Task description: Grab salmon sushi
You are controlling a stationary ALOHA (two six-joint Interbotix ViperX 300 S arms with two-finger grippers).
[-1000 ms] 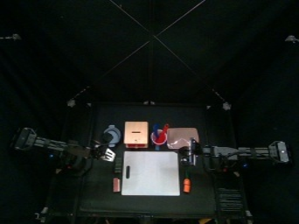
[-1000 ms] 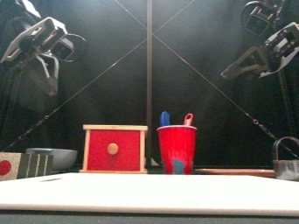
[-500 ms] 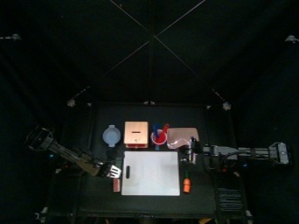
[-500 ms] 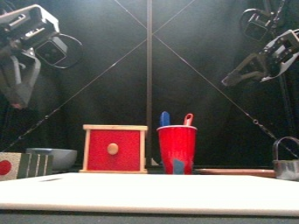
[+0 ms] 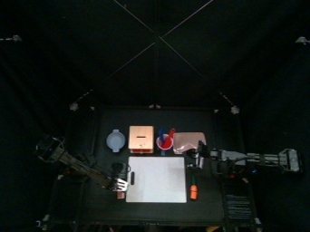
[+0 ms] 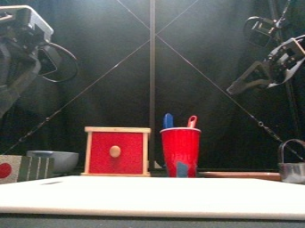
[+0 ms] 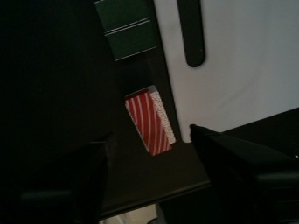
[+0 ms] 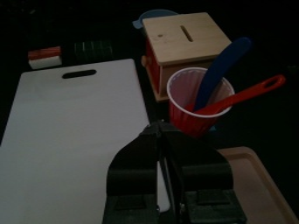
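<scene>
The salmon sushi, a small red piece with pale stripes and a white side, lies on the black table beside the white board. My left gripper hangs over it, open, one jaw on each side, not touching it. From above, that gripper is at the board's left edge and covers part of the piece. The right wrist view shows the sushi far off past the board. My right gripper is shut and holds nothing, resting near the board's back right corner.
A dark green ribbed block lies just beyond the sushi. A red cup with a blue and a red utensil, a wooden box, a bowl and a pink tray stand behind the board. A brighter orange piece lies on the table just off the board's right side.
My left arm has swung from the table's left side toward the front, down to the board's left edge, and its jaws have gone from shut to open. The right arm stayed put.
</scene>
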